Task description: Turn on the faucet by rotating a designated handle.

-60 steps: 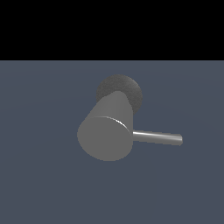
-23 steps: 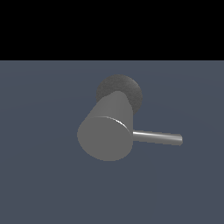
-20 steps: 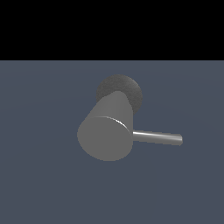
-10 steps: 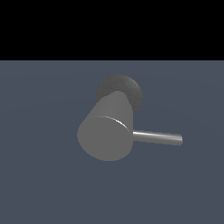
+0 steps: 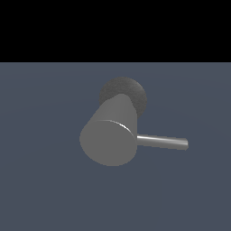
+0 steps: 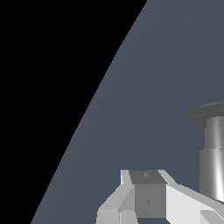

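A finger of the white gripper (image 6: 148,205) shows at the edge of the wrist view, its tip within the frame, but it is impossible to tell whether the jaws are apart or together. Nothing is seen held in it. The gripper is absent from the exterior view, which suggests it is well apart from the handle.

Beside the gripper in the wrist view stands the faucet (image 6: 215,153), a thick, smooth grey cylinder rising from a darker round base (partly cropped here). In the exterior view the faucet (image 5: 110,135) sits near the middle of a plain blue-grey floor (image 5: 45,189), its flat round end facing the camera. The handle (image 5: 162,141), a thin straight metal rod, sticks out of the cylinder's side toward the exterior view's right.

The task looks barely begun: nothing touches the handle, and the approach, contact and turn all remain.
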Action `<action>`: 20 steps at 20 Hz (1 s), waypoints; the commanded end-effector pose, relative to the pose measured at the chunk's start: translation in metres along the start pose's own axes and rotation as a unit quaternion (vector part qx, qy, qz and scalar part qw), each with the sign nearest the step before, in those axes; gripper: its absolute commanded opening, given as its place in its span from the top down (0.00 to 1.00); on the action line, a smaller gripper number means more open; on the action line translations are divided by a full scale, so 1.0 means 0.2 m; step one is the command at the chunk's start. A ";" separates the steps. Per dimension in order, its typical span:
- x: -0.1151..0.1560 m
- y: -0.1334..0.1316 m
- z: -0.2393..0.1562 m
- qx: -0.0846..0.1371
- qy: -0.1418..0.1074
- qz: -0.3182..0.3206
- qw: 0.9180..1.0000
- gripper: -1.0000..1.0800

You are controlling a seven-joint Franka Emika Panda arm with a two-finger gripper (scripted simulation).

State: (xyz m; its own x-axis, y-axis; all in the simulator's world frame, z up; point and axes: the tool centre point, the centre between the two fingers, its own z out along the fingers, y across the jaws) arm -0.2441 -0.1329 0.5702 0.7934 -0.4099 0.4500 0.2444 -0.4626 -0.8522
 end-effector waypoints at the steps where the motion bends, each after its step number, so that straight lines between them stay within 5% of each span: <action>1: 0.01 0.00 0.00 0.006 0.000 0.003 1.000 1.00; 10: 0.01 0.00 0.07 0.010 -0.019 0.015 1.000 1.00; 20: 0.05 0.03 0.00 0.042 0.012 0.021 0.999 1.00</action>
State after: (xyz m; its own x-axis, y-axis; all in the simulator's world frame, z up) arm -0.2355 -0.1359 0.5694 0.7976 -0.4334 0.4194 0.2522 -0.3920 -0.8847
